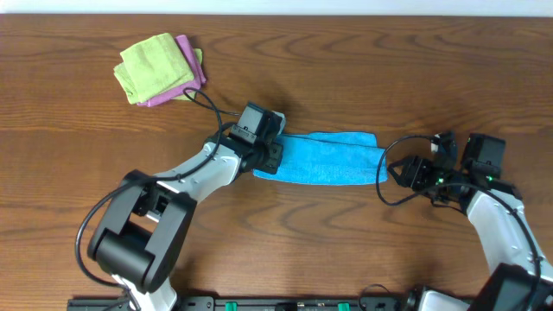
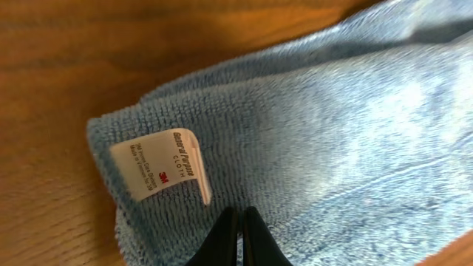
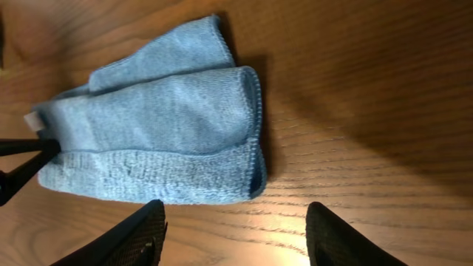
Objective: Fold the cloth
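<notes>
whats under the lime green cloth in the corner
A pink-purple cloth lies under the lime-green cloth; only its right and lower edges peek out. The rest of it, and anything beneath the pile, is covered.

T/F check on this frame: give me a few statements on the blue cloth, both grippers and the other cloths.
1. The blue cloth lies folded in layers. True.
2. The right gripper has its jaws shut on the cloth. False: they are open over the bare table, beside the cloth's end.
3. The left gripper pinches the end with the white tag. True.
4. The green cloth lies on the blue one. False: it sits apart, on a pink cloth.
</notes>
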Available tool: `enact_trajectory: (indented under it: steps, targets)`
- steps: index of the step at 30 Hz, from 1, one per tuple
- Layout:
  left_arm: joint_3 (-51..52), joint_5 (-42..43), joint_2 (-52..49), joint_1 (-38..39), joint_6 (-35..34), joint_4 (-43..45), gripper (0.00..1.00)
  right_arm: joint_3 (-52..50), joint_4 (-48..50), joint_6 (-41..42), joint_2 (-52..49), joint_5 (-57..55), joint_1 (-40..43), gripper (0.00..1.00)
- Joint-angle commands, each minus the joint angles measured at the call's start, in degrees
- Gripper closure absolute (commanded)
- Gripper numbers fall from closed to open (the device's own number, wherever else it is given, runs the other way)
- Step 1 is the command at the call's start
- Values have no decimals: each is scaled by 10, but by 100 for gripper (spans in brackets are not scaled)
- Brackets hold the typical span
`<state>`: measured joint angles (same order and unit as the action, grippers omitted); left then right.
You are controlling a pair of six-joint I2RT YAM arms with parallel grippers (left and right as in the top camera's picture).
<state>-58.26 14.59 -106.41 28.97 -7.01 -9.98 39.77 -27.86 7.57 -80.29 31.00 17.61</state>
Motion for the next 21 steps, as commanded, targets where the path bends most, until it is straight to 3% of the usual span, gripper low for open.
enact_trajectory:
  steps: [1, 12, 21]
  targets:
    - [-11, -6, -26, 0, 12, -3, 94, -1, 4, -8, -23, -10, 3, 38]
    - [-11, -6, -28, 0, 12, -3, 94, -1, 66, -8, -132, -10, 3, 36]
    - [-11, -6, -28, 0, 12, -2, 94, -1, 90, -3, -163, 28, 3, 33]
